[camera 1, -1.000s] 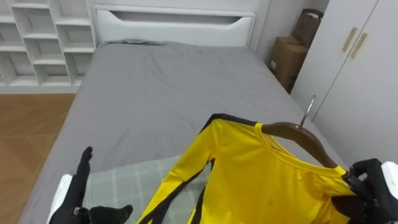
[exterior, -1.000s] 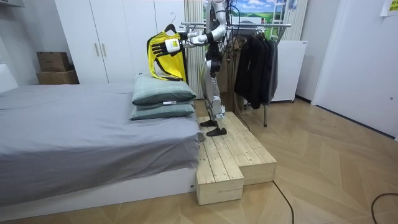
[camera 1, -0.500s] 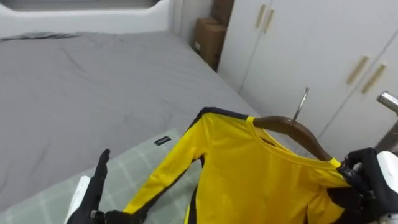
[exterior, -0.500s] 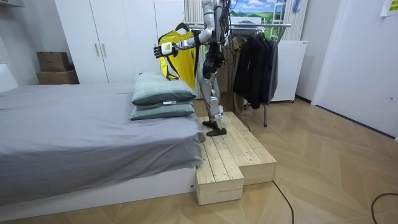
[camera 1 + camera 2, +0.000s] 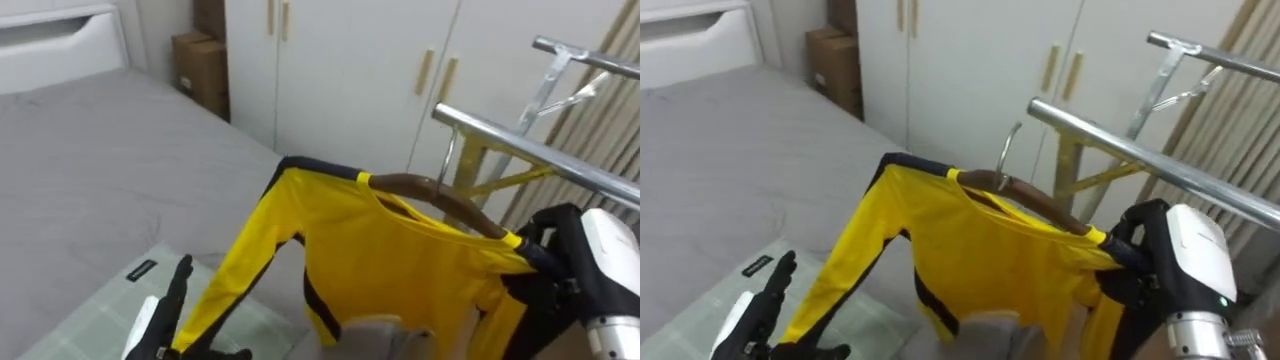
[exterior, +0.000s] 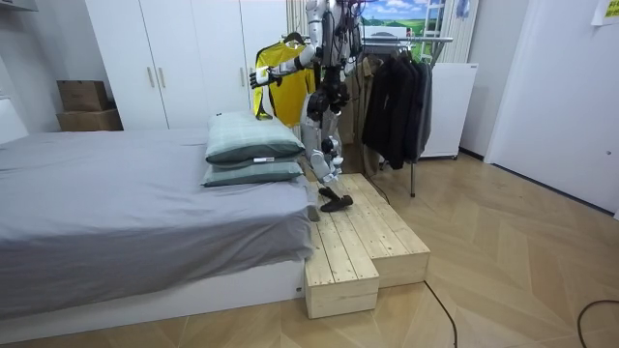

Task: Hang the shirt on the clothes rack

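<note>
Flagging risks. Right hand (image 5: 555,270) is clamped on the right end of the wooden hanger (image 5: 440,197), centre-right of frame. Yellow shirt (image 5: 400,270) hangs on it. Hook (image 5: 447,160) sits near the end of the rail (image 5: 520,145) at upper right, not over it as far as I can see. With an end grip the hanger can pivot, so the hook may miss or clip the rail. Shirt could slide off the free left shoulder. Left hand (image 5: 165,315), lower left, is flat-fingered and holding nothing, right by the dangling sleeve (image 5: 235,275): snag risk. Robot stands on a raised wooden platform (image 6: 358,242); a misstep there drops everything.
</note>
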Robot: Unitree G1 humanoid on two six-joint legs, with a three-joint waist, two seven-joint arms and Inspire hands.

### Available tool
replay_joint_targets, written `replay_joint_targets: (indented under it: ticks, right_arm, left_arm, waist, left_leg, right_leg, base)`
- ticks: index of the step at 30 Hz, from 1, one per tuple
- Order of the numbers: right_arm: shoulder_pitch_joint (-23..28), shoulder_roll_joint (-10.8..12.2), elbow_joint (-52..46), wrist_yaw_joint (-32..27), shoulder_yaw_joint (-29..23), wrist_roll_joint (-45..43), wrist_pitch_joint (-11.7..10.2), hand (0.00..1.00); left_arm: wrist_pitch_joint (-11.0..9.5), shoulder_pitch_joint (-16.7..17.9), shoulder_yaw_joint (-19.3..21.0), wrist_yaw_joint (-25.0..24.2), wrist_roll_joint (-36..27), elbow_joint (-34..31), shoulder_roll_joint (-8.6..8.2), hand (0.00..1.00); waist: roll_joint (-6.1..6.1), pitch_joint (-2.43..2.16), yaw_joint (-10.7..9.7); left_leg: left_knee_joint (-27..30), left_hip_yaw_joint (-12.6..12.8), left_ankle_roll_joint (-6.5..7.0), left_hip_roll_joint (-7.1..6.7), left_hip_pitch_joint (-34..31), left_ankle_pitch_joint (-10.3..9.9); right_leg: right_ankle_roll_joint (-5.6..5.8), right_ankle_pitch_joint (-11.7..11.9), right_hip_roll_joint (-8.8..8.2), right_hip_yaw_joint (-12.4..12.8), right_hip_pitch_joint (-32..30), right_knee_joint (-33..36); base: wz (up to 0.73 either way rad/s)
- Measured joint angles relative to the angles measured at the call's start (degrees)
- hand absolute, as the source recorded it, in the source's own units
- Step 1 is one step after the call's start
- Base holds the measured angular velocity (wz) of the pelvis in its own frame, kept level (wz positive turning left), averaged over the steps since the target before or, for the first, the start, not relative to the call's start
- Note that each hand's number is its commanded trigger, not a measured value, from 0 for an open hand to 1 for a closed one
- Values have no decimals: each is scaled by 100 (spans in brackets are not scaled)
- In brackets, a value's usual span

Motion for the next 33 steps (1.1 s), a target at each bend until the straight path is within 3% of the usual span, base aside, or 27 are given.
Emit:
replay_joint_targets:
  ticks: [2,4,5,7,9,10,11,15,18,24,33]
  right_arm:
    - [-5,2,-2,-15,127,-7,12,100]
    - [-19,-5,-83,-14,242,-103,-3,100]
    - [-29,-9,-92,-15,248,-144,-19,100]
    - [-136,-60,-91,-16,259,-144,-24,100]
    - [-247,-104,-92,-41,284,-128,-23,100]
    - [-295,-122,-92,-73,314,-129,-21,100]
    - [-306,-110,-92,-79,332,-127,-15,100]
    - [-302,-98,-331,-69,416,-135,14,100]
    - [-245,-98,-514,-48,419,-123,13,100]
    - [-163,-96,-712,-47,435,-119,2,100]
    - [-151,-97,-712,218,440,-58,36,100]
  left_arm:
    - [-4,-14,-133,-1,-171,78,-7,0]
    - [-11,-12,-316,-16,-164,99,-70,0]
    - [-13,-13,-312,-20,-164,97,-124,0]
    - [-46,-15,-320,5,-165,120,-257,0]
    - [-52,-13,-319,50,-177,128,-278,0]
    - [-57,-16,-317,82,-177,127,-290,0]
    - [-58,-19,-317,92,-178,128,-278,0]
    - [-72,-48,-331,182,-369,147,-236,0]
    - [-72,-43,-428,192,-373,208,-204,0]
    - [-128,-57,-354,288,-375,401,-181,0]
    - [-183,-179,-269,410,-372,453,-208,0]
  waist:
    - [-37,24,1]
    - [-65,43,134]
    - [-69,44,171]
    - [-23,15,310]
    - [54,-19,341]
    - [89,-34,308]
    - [118,-44,298]
    - [2,-1,32]
    - [27,-4,-74]
    - [49,-16,-28]
    - [99,1,95]
  left_leg:
    - [-123,-473,-5,-133,-168,-63]
    - [-633,-1270,-20,-526,-489,-110]
    - [-856,-1442,-22,-620,-553,-110]
    - [-2074,-1975,-87,-1034,-523,-69]
    - [-2858,-2278,-177,-1250,-435,85]
    - [-3034,-2510,-152,-1375,-373,431]
    - [-3084,-2552,-69,-1403,-331,522]
    - [-3284,-2339,-28,-1459,-104,511]
    - [-3346,-2211,12,-1458,-87,455]
    - [-3407,-1868,33,-1408,-5,363]
    - [-3597,-1715,17,-1398,187,373]
  right_leg:
    - [-18,-9,51,300,71,-23]
    - [-30,33,126,854,33,-40]
    - [-22,37,171,1018,4,-40]
    - [17,153,305,1611,-126,-100]
    - [55,253,432,2014,-208,-167]
    - [78,295,500,2180,-248,-174]
    - [72,307,511,2198,-247,-176]
    - [130,322,569,2499,-232,-277]
    - [184,344,594,2632,-252,-356]
    - [213,345,683,2886,-286,-363]
    - [212,344,751,3097,-207,-426]
  base:
    - [-84]
    - [-115]
    - [-122]
    - [-127]
    - [-119]
    - [-108]
    - [-80]
    - [-40]
    - [-23]
    - [-26]
    - [-11]
